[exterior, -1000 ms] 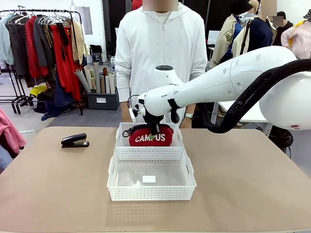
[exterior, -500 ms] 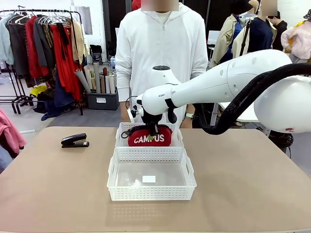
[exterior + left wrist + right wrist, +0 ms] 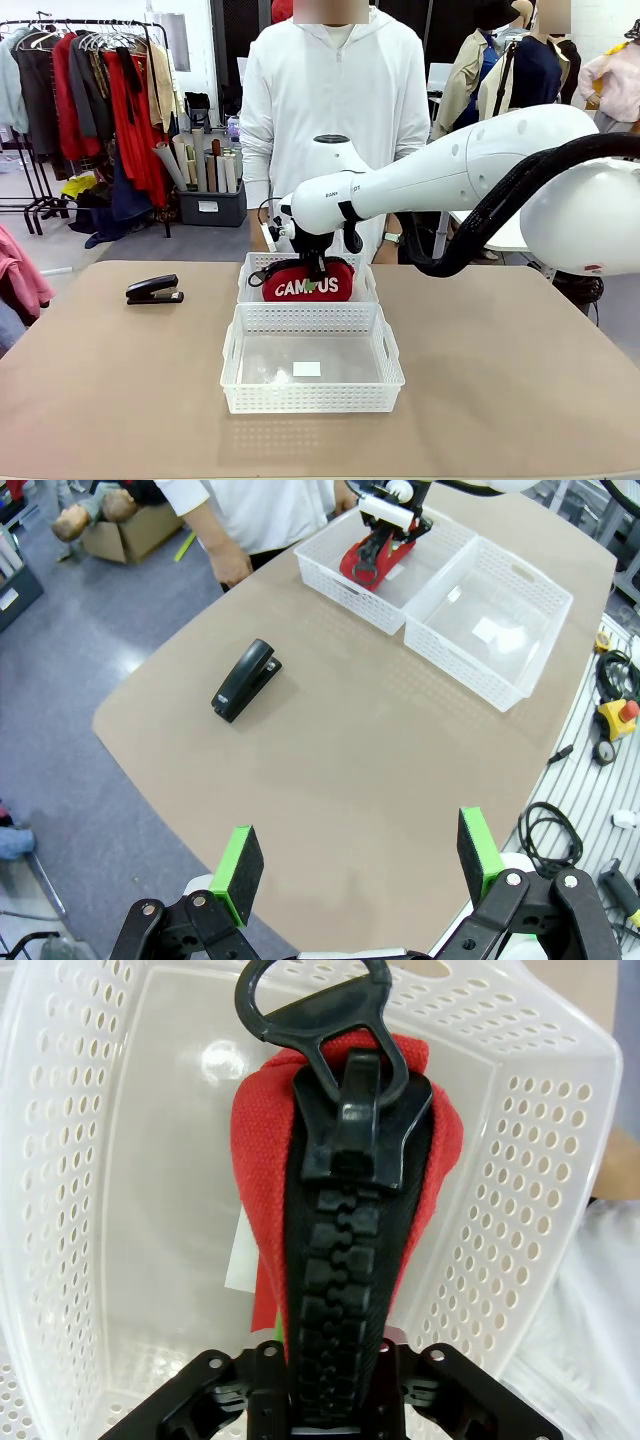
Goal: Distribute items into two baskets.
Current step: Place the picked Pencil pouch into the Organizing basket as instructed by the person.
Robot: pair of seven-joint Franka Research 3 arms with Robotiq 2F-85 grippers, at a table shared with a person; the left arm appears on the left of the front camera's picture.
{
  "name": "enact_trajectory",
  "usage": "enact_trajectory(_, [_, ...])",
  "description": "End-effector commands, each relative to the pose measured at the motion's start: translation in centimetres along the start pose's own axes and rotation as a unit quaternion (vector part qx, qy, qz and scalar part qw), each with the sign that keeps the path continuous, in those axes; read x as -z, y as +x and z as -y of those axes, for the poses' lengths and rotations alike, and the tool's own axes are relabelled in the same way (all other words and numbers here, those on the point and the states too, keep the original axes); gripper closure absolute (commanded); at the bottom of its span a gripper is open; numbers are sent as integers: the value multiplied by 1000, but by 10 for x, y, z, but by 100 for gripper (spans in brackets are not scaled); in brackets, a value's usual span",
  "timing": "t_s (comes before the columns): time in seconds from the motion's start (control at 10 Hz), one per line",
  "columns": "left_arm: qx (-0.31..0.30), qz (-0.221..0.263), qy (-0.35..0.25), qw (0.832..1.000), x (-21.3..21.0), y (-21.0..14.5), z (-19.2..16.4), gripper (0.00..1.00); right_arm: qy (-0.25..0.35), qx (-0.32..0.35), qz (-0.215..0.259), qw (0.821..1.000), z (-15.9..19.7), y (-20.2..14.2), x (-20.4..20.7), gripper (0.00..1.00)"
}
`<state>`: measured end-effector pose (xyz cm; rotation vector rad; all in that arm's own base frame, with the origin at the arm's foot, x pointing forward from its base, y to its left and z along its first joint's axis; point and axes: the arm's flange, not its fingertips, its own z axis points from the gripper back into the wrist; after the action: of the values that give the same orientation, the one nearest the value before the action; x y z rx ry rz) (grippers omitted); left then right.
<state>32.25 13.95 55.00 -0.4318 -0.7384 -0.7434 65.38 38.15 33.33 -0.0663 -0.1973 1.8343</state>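
- Two white lattice baskets stood long side to long side in the middle of the table [image 3: 520, 380], the far basket [image 3: 248, 290] toward the person [image 3: 330, 110] and the near basket [image 3: 310, 395] toward the robot.
- One red "CAMPUS" pouch [image 3: 305, 283] sat in the far basket, lettering facing the robot and black zip uppermost, its top rising above the basket's rim.
- One black stapler [image 3: 154, 290] lay on the bare tabletop, well apart from both baskets on the robot's left, touched by nothing.
- One small white label [image 3: 306, 368] showed on the clear floor of the near basket.
- The right gripper [image 3: 318, 270] reached in from the right and down onto the pouch's top. In the right wrist view its two fingers flanked the zip, with the zip's ring pull pointing away from the wrist. Whether the jaws pressed the pouch or merely stood around it could not be told.
- The left gripper [image 3: 360, 860] hung high over the table's left end, its two green pads spread wide apart with nothing between them.
- One person in a white hooded top stood at the far edge, directly behind the baskets.
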Motion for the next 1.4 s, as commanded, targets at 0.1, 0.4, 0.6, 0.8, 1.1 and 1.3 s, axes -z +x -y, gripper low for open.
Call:
enact_trajectory(0.1, [4, 6, -4, 1000, -1, 0, 0, 0, 6, -8, 14, 1000, -2, -3, -21, 2])
enact_trajectory(0.4, [4, 6, -4, 1000, -1, 0, 0, 0, 8, 5, 18, 1000, -10, -6, -43, 0])
enact_trajectory(0.6, [4, 6, -4, 1000, -1, 0, 0, 0, -2, 10, 14, 1000, -16, -7, -57, 0])
enact_trajectory(0.8, [4, 6, -4, 1000, -1, 0, 0, 0, 6, 18, 12, 1000, -22, -6, -62, 0])
enact_trajectory(1.1, [4, 6, -4, 1000, -1, 0, 0, 0, 1, 11, 3, 1000, -13, -2, -60, 0])
enact_trajectory(1.3, [4, 6, -4, 1000, -1, 0, 0, 0, 1, 11, 3, 1000, -13, -2, -60, 0])
